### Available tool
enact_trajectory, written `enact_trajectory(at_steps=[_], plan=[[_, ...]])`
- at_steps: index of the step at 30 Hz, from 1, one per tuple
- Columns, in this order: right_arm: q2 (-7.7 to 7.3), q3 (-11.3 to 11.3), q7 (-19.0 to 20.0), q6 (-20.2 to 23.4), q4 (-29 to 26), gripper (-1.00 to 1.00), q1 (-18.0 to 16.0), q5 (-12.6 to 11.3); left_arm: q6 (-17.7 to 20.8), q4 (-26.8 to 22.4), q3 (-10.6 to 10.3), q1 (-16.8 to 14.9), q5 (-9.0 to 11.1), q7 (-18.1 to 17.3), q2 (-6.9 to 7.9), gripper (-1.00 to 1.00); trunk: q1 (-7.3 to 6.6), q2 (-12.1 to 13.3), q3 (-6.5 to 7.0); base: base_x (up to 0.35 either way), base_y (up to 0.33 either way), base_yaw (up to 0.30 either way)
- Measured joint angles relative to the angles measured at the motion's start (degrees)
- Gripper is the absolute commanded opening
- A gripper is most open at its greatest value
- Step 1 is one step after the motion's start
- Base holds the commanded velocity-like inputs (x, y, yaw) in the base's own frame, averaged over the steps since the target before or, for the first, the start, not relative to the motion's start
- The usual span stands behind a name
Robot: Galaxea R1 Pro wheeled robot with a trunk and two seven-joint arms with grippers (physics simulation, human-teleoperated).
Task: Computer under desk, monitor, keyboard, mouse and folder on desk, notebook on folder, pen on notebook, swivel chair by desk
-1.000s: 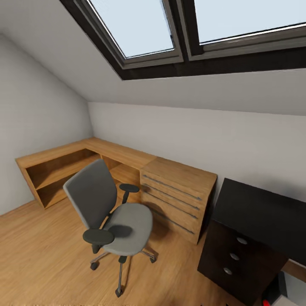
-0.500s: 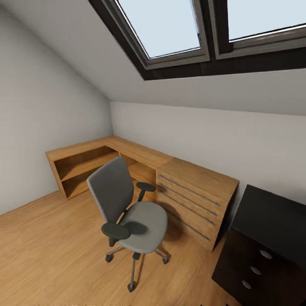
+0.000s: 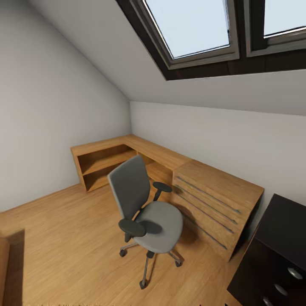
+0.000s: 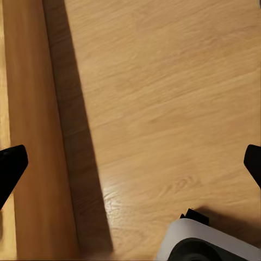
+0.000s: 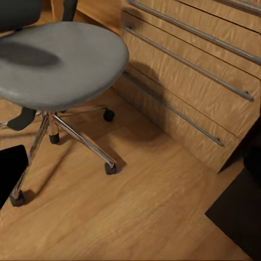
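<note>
The head camera has swung left over the last second: the grey upholstered swivel chair (image 3: 144, 212) with black armrests and the light wood chest with long steel handles (image 3: 214, 204) beside it have slid rightward in view, and the black-topped table with round silver knobs (image 3: 276, 255) on the chest's far side is now cut by the frame edge. The chair's seat (image 5: 57, 60) looks bare. The left pincer (image 4: 130, 163) is spread wide over bare floor; the right pincer's state I cannot tell.
</note>
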Motion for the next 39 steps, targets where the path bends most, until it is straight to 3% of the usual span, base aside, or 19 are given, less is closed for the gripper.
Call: enact_trajectory(at_steps=[20, 39], plan=[[0.11, -0.01, 0.21, 0.08, -0.01, 1.0, 0.0, 0.02, -0.02, 0.01, 0.0, 0.0, 0.02, 0.01, -0.02, 1.0, -0.02, -0.01, -0.01, 0.196, 0.172, 0.285], [0.19, -0.01, 0.34, 1.37, 0.0, 1.0, 0.0, 0.06, 0.06, 0.36, 0.0, 0.0, 0.01, 0.02, -0.03, 1.0, 0.0, 0.0, 0.0, 0.019, 0.016, 0.285]])
